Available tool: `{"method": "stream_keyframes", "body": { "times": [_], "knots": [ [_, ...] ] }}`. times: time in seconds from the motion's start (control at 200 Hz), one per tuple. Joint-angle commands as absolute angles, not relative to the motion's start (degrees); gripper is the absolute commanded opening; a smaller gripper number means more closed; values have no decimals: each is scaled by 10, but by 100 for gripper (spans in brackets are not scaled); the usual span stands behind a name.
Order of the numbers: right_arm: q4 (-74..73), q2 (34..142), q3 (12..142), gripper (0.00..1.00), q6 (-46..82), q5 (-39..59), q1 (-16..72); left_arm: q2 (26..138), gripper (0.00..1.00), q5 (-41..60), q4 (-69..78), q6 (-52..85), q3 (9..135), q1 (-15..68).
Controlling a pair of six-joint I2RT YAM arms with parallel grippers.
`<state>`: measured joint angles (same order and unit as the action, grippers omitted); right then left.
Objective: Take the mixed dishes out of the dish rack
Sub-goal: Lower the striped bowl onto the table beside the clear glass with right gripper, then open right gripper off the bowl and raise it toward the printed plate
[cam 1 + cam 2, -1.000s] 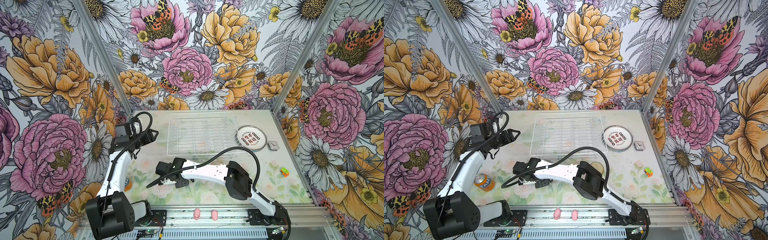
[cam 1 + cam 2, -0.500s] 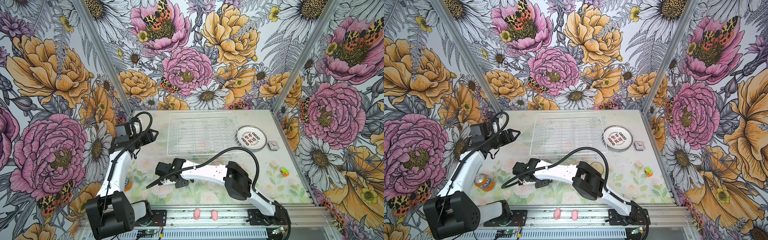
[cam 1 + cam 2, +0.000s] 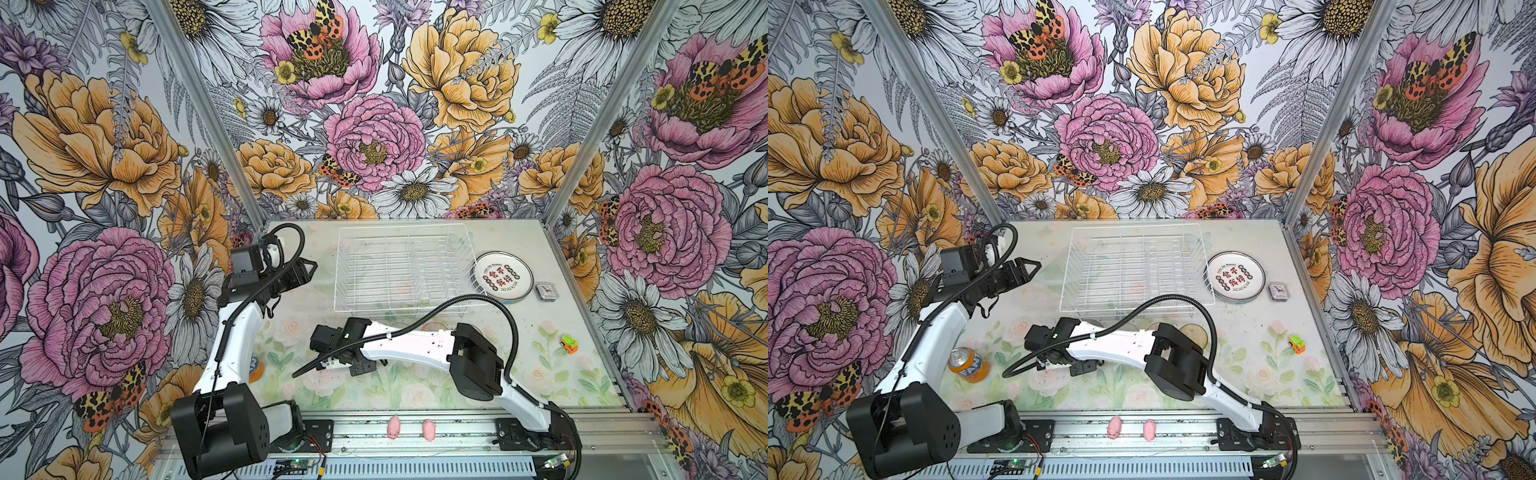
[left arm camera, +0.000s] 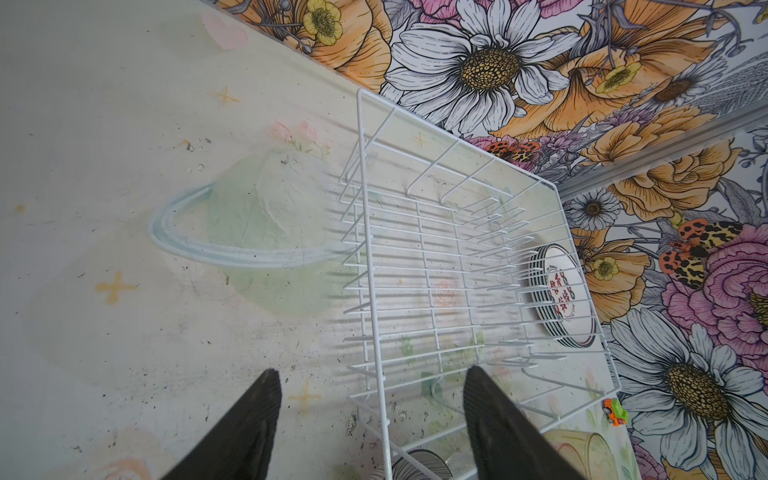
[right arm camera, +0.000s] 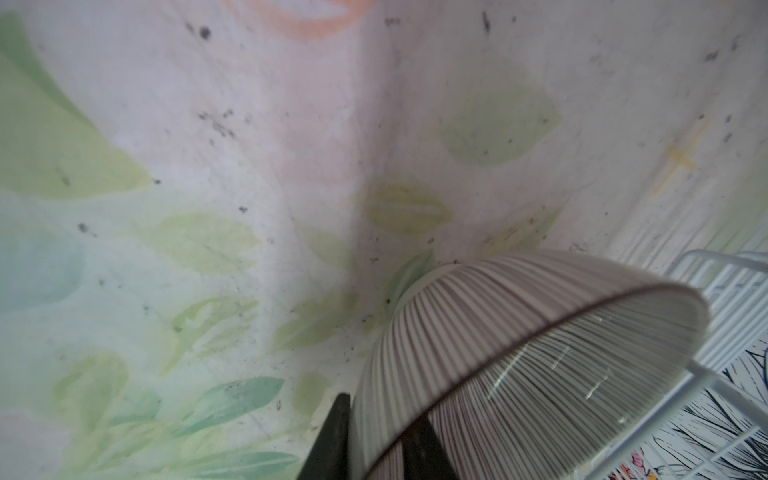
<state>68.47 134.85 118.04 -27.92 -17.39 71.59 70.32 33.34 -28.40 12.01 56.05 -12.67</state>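
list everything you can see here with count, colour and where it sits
rack: one, white wire, back middle
plates: one stack, white with dark rims, right of the rack
bowl: one, ribbed grey, in front of the rack
glass: one clearly seen, amber, in front of the rack, partly hidden
clock: one, small grey, right of the plates
toy car: one, green and orange, far right
can: one, orange, near left
pigs: two, pink, on the front rail
left gripper: black fingers, open, beside the rack
right gripper: black fingers, either side of the bowl's rim
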Motion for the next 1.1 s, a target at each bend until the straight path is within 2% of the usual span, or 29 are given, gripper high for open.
{"method": "stream_keyframes", "body": {
  "times": [0.0,0.28,1.096],
  "knots": [
    [679,1349,1193,28,-274,-187,717,693,71,350,-271,120,579,-134],
    [679,1339,1201,32,-268,-183,718,694,72,348,-271,119,577,-134],
    [674,1257,1194,33,-250,-97,721,699,74,345,-267,116,569,-135]
  ]
}}
